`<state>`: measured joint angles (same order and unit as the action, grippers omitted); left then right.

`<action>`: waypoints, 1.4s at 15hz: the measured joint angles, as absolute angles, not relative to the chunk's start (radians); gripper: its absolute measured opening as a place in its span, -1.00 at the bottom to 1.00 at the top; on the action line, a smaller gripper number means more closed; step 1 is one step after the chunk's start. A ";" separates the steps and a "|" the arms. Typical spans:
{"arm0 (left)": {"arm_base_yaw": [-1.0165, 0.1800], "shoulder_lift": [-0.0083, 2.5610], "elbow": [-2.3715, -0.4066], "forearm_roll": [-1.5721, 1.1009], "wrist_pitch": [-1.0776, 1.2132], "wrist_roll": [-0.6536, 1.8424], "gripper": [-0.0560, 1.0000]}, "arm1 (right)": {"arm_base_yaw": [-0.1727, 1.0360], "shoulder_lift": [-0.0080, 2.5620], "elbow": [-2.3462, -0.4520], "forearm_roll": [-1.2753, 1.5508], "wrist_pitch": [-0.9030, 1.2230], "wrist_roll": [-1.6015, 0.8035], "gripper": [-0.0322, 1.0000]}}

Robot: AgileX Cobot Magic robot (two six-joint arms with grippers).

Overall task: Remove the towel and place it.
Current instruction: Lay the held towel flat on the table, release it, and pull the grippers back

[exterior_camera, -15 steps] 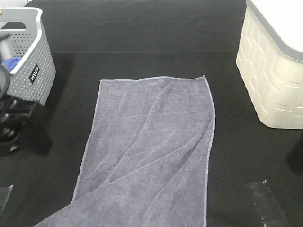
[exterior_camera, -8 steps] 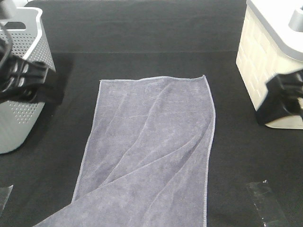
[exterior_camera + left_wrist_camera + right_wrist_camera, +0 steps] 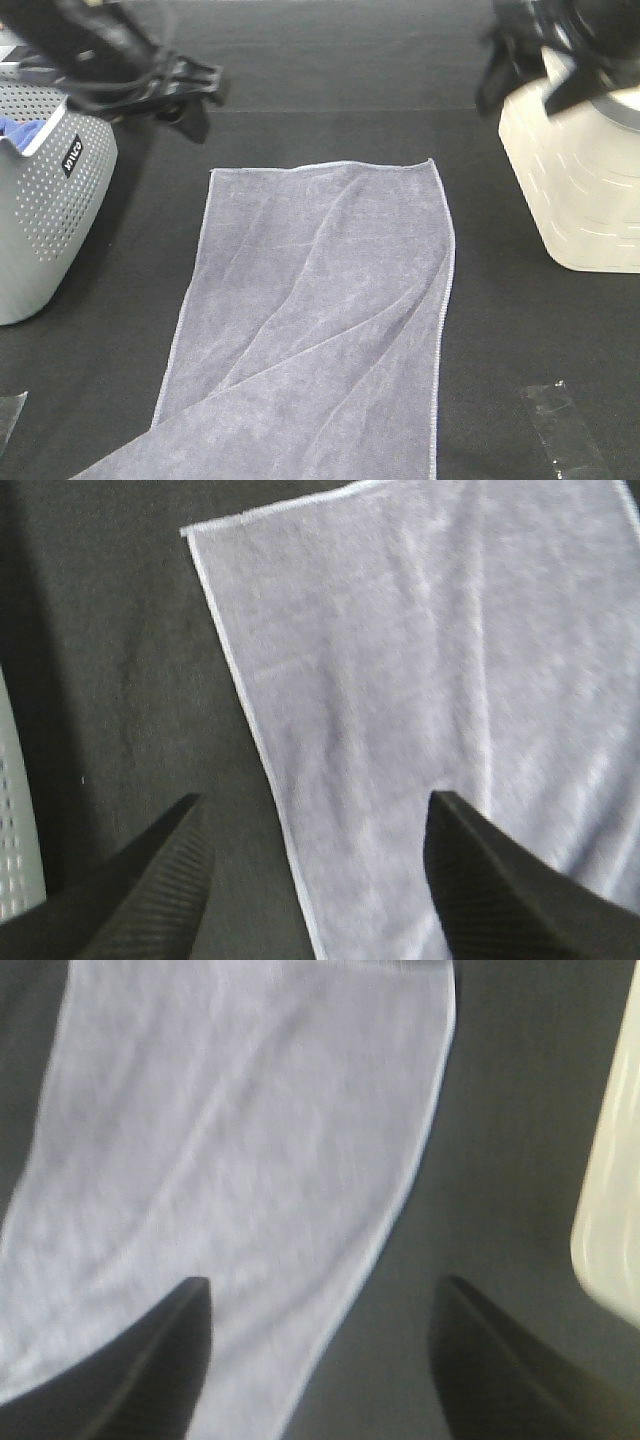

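The towel [image 3: 320,320], slate grey-blue with a stitched hem, lies spread flat on the black table and runs from the middle to the near edge. My left gripper [image 3: 192,98] hovers above and beyond its far left corner. In the left wrist view that gripper [image 3: 315,880] is open and empty, with the towel [image 3: 430,680] well below it. My right gripper [image 3: 518,72] hangs high beside the far right corner. It [image 3: 320,1360] also stands open over the towel's [image 3: 230,1140] right hem, holding nothing.
A grey perforated basket [image 3: 50,210] stands at the left with a bright blue cloth [image 3: 20,130] inside. A cream basket [image 3: 580,180] stands at the right, close to my right arm. Clear tape strips [image 3: 560,430] lie near the front edge.
Both arms have swung up from the table's sides toward the far end, now above the towel's far corners. The towel has not moved.
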<state>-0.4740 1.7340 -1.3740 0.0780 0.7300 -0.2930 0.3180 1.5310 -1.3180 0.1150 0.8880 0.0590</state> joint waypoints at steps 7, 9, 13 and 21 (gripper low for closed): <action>-0.377 2.116 -1.839 0.057 0.897 -0.293 0.22 | 0.318 1.907 -1.670 0.089 0.898 0.053 0.13; -0.358 2.198 -1.937 0.046 0.900 -0.293 0.22 | 0.318 2.029 -1.785 0.067 0.898 0.051 0.09; -0.357 2.371 -2.131 0.011 0.913 -0.289 0.22 | 0.318 2.280 -2.000 -0.074 0.941 0.069 -0.01; -0.357 2.410 -2.164 0.008 0.924 -0.251 0.22 | 0.275 2.496 -2.141 -0.130 0.905 0.090 -0.06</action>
<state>-0.3570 2.4100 -2.1640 0.0080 0.9240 -0.2510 0.2750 2.4960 -2.1410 -0.1300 0.9050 0.0900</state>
